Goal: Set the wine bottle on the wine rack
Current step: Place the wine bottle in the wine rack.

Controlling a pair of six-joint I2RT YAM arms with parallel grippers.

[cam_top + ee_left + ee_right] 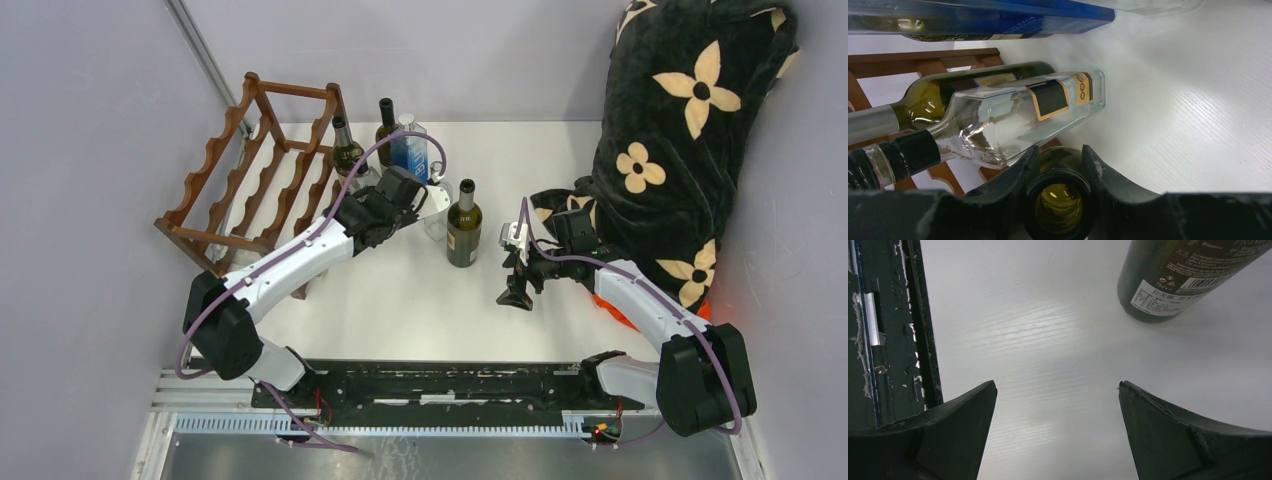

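In the lower centre of the left wrist view, only the round open mouth and a sliver of olive-green shoulder of the wine bottle (pixel 1058 205) show. The rest is cut off by the frame, and from overhead the arm hides it. The left gripper (pixel 1060 150) is clamped on its neck, one matte black finger hugging each side.

Just beside it stands a clear, square-shouldered glass bottle (pixel 1018 115) with a black-and-gold label. Behind that is a green bottle with silver foil (pixel 933 97). A blue shape (pixel 998 15) along the top edge is too cropped to identify.

The wine rack (pixel 205 160), reddish-brown wood with wavy rails, sits in the upper left of the overhead view, with the held bottle resting in it. The foil-capped bottle stands beside the rack.

The right gripper (pixel 1057 385) hangs with its fingers wide apart over the smooth white table (pixel 1048 315), holding nothing. A dark green bottle (pixel 1168 280), cropped at the upper right, stands nearby. A fuzzy black blanket (pixel 690 120) with cream flowers fills the upper right of the overhead view.
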